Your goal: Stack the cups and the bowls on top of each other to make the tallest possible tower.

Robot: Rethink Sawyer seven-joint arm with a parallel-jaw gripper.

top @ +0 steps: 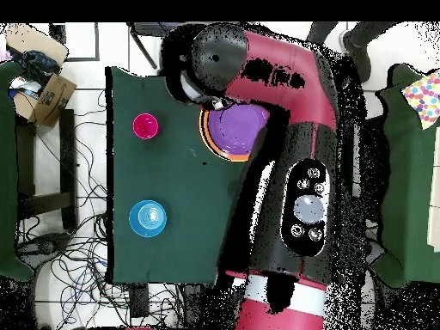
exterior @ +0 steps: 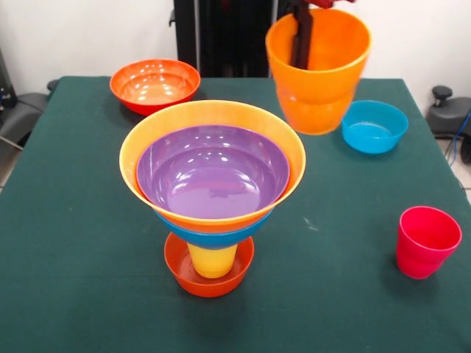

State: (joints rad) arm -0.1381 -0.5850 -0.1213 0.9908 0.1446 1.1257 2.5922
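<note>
Green-covered table (exterior: 88, 220). Tower (exterior: 212, 198) stands toward the front edge, a little left of the middle in the front view. Bottom to top: small red-orange bowl (exterior: 209, 279) resting on the cloth; yellow cup (exterior: 212, 261) standing upright inside it; large blue bowl (exterior: 213, 237) sitting on that cup, only its lower band showing; large light orange bowl (exterior: 151, 147) nested in the blue one; purple bowl (exterior: 213, 173) nested inside the light orange one, holding nothing. Stack looks upright.

Orange cup (exterior: 318, 70) hangs in the air above the table's front half, just right of the tower, mouth up and tilted toward the camera. Gripper (exterior: 302, 33) reaches down into it: one dark finger (exterior: 302, 37) shows inside the cup against its wall. Pincer is clamped on the cup's rim, since the cup hangs clear of the cloth with nothing else supporting it.

Medium red-orange bowl (exterior: 154, 84) sits near the back left corner, nothing in it. Small teal-blue bowl (exterior: 374, 126) sits near the right edge toward the back, just beside the hanging cup in the picture, also with nothing in it. Pinkish red cup (exterior: 427, 241) stands upright near the right edge toward the front, well apart from the tower.

Overhead view: arm (top: 284, 86) covers most of the table; the purple bowl shows beneath it, with the pink cup and teal bowl on the open cloth at the left.
</note>
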